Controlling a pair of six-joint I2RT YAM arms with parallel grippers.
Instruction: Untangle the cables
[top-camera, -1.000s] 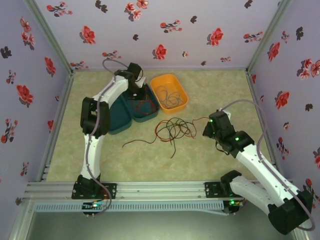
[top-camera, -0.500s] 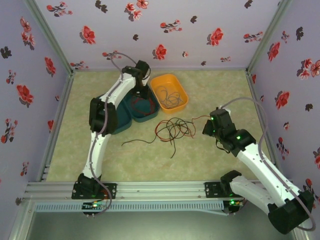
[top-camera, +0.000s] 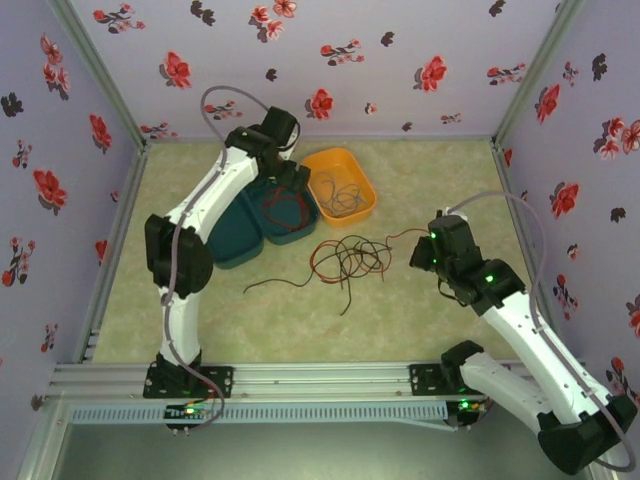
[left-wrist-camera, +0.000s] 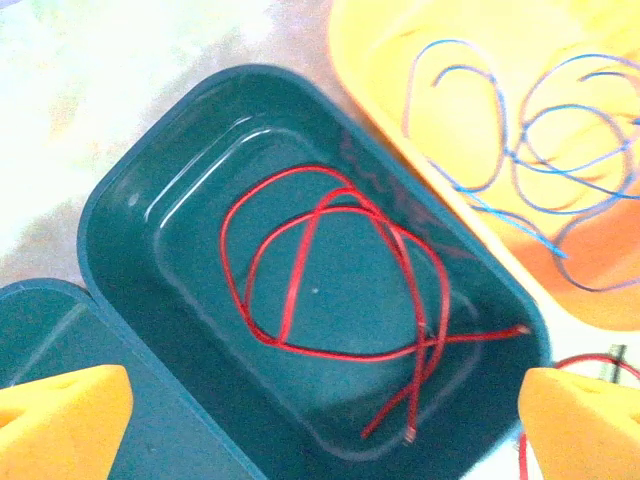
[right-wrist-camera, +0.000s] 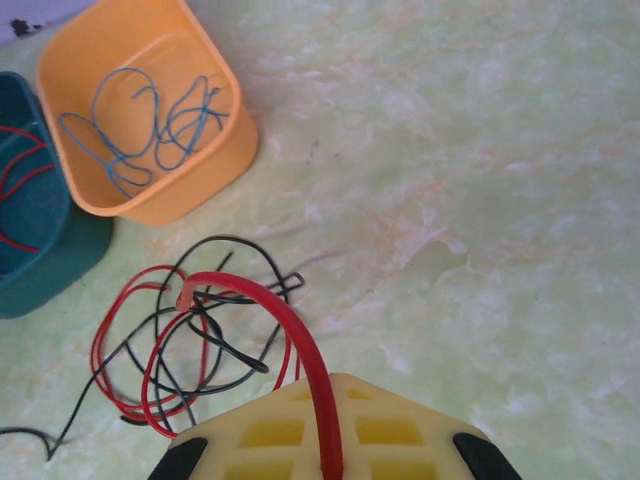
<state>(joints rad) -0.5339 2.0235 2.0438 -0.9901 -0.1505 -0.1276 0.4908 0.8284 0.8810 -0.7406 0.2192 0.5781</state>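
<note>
**While the left jaws hang wide over the teal tray, the right pinches a red strand**

Since the left arm reaches into the upper left of my overhead view, its wrist hides part of the teal tray (top-camera: 268, 238) beneath it. A second teal tray (top-camera: 230, 245) sits touching it on the lower left, and the orange tray (top-camera: 362, 208) sits against its right side. Floral walls (top-camera: 320, 60) box in the green marbled mat (top-camera: 450, 180) on three sides.

From the left wrist camera I see the left gripper (left-wrist-camera: 322, 425) spread wide, its yellow fingertips (left-wrist-camera: 65, 420) sitting at the two bottom corners with nothing between them. Directly below lie red cables (left-wrist-camera: 298, 280), looped loosely on the teal floor with several ends free. At the upper right of that view, thin blue cables (left-wrist-camera: 540, 150) curl inside the orange tray.

On the right wrist camera, the right gripper (right-wrist-camera: 325, 420) fills the bottom edge and blocks the mat under it. Its jaws are closed on a red strand (right-wrist-camera: 300, 345), which arches up and left out of the pads into the tangle (right-wrist-camera: 190, 350).

That tangle (top-camera: 348, 258) lies on the bare mat at the middle of the overhead view, just below both trays: red and black wires in overlapping loops, crossing one another. One dark strand (top-camera: 275, 285) trails away to the lower left.
</note>
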